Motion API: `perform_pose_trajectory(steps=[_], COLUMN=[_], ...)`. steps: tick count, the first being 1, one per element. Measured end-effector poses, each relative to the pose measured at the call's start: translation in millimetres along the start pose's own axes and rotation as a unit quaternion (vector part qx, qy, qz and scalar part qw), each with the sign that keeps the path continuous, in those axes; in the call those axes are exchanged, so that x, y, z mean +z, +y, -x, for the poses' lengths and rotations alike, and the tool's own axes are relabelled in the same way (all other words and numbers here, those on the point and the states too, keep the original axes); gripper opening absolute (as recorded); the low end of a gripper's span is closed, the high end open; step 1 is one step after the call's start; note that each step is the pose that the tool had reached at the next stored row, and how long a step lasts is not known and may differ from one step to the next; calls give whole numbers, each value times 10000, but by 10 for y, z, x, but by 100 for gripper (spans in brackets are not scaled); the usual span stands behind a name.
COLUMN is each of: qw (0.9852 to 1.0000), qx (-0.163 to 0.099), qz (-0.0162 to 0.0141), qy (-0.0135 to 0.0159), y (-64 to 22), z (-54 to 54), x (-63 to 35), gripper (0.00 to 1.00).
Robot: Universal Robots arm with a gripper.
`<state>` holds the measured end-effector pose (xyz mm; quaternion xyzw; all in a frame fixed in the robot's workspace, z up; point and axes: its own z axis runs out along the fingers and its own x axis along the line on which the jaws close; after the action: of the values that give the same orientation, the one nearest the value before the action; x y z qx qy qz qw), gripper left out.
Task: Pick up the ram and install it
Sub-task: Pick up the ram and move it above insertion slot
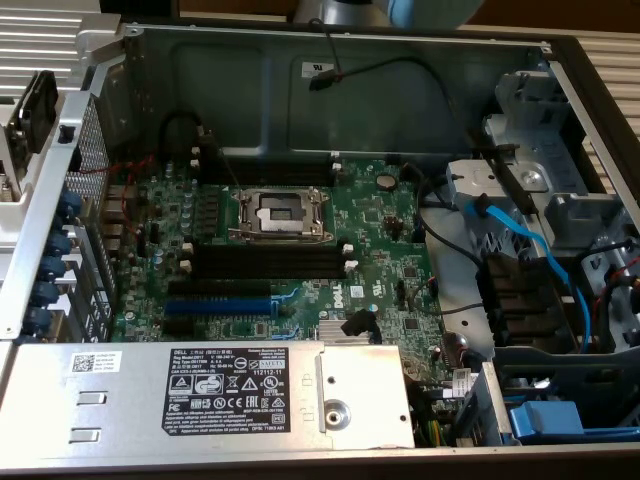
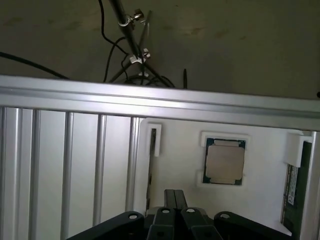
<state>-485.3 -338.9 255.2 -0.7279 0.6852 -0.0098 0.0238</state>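
Soft, even light in the case (image 1: 400, 90); glare along the aluminium rail (image 2: 200, 105).

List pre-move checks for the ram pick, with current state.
1. Tool empty: ok, nothing between its fingers.
2. Tool open for a grasp: not ok, shut.
3. Long thin green circuit-board ram strip seated in the white tray: ok.
4. Tool lined up on the ram: not ok, nearer the square silver processor chip.
5. Long black plastic memory slots free: ok.
6. White end clips open: cannot tell.
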Motion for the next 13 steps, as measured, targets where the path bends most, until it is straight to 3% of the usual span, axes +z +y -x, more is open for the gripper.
perform_pose_trajectory(steps=[2, 4, 7, 10, 11, 12, 13], qw=[10000, 10000, 9999, 9999, 9999, 9998, 9996], qx=[3, 5, 6, 6, 7, 9, 12], qz=[9, 22, 32, 50, 83, 146, 229], qy=[-56, -94, -123, -124, -126, -130, -134], y=[3, 7, 3, -49, -57, -60, -61], z=[-42, -79, -121, -125, -126, -126, -127], x=[19, 44, 95, 147, 156, 161, 163], gripper=[11, 11, 11, 11, 11, 11, 11])
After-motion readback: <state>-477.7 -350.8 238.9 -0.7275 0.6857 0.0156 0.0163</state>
